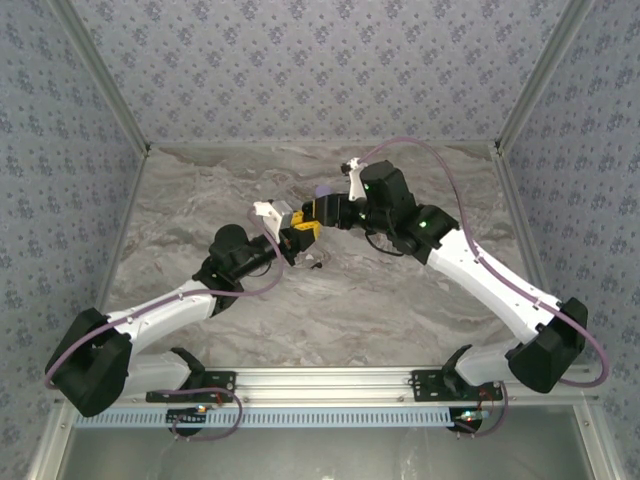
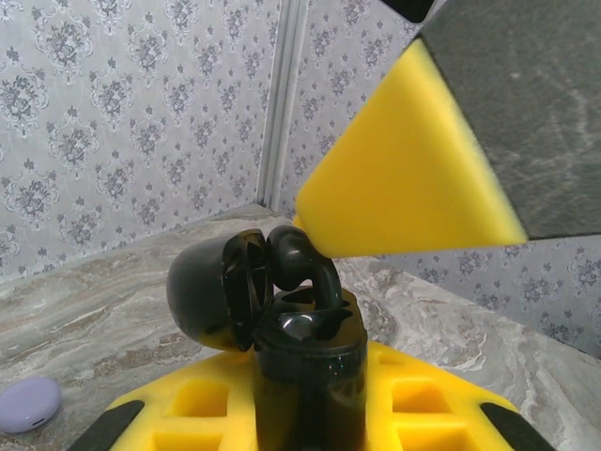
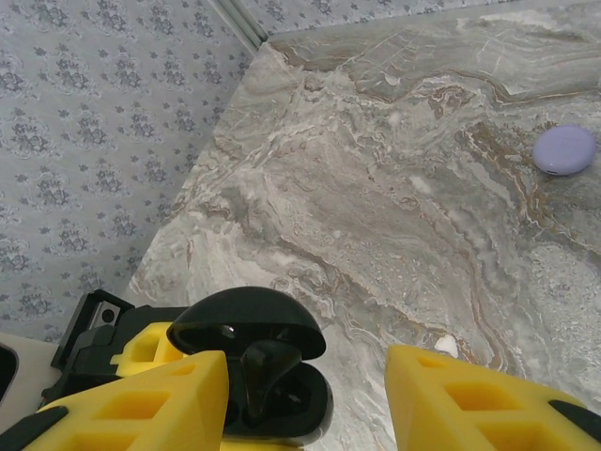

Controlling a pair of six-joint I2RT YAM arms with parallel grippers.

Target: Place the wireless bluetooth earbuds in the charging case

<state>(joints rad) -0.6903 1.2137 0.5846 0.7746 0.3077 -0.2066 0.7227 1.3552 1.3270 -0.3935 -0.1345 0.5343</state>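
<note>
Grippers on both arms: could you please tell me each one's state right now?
Left gripper: closed on the black case.
Right gripper: open, holding nothing.

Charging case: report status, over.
Left gripper shut on charging case, lid open. Right gripper open, close by. One black earbud on table. Black curved piece in case mouth.

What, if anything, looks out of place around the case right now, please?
A black curved piece stands up out of the open case, arching above its rim instead of sitting flat. A tiny black nub lies loose on the table.
</note>
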